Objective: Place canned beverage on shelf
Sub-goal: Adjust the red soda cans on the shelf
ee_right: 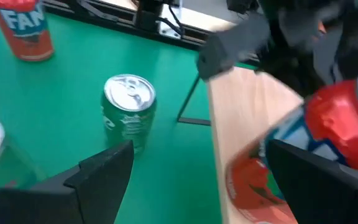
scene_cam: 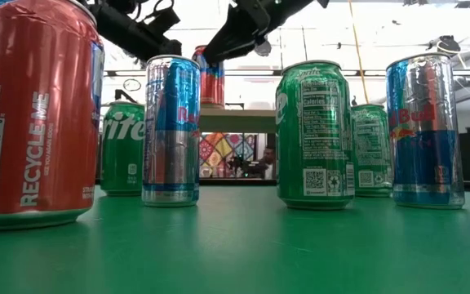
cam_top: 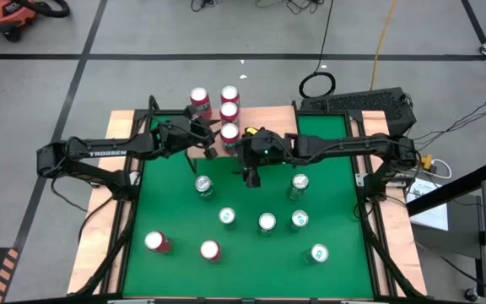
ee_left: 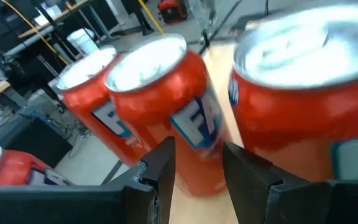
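My left gripper [cam_top: 199, 135] is up at the far end of the green table [cam_top: 175, 211], over the shelf [ee_right: 253, 118], fingers [ee_left: 160, 171] partly apart w/ nothing between them. Just ahead of them stand red cans [ee_left: 166, 93] on the light wood, close together; the fingers aren't closed on any.

My right gripper [cam_top: 251, 173] is beside the shelf's near edge, jaws spread wide, fingers [ee_right: 104, 168] empty. A red can [ee_right: 328, 124] stands on the board right in front of that claw, mostly behind the right-hand finger in the wrist view, but not gripped.

High view: four red cans on the shelf, one [cam_top: 230, 133] nearest the table's mid.

Rest of the table: green cans [cam_top: 203, 185], a few blue/silver ones [scene_cam: 172, 131], 2 red cans [cam_top: 156, 242] at the near left. Low view: a person [scene_cam: 266, 159] shows in the room behind, under the shelf.
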Tool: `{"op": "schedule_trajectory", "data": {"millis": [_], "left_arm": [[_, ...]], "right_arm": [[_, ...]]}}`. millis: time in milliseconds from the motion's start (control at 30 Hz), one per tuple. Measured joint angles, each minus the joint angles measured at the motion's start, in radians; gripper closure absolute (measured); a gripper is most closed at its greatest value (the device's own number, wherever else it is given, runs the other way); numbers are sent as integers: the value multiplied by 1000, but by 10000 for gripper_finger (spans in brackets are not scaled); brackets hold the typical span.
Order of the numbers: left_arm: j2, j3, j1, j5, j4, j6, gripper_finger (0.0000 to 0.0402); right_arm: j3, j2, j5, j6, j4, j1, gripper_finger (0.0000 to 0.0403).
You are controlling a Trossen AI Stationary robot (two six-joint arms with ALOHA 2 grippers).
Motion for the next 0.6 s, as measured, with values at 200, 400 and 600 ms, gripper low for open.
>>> {"op": "schedule_trajectory", "data": {"millis": [200,400,600], "left_arm": [[-10,0,14,2,-6,-10,270],[13,0,62,60,1,-10,270],[36,0,92,109,18,-10,270]], "right_arm": [[0,1,-6,1,-1,-24,44],[0,1,-10,-3,-1,-25,44],[0,1,-10,-5,-1,-25,44]]}}
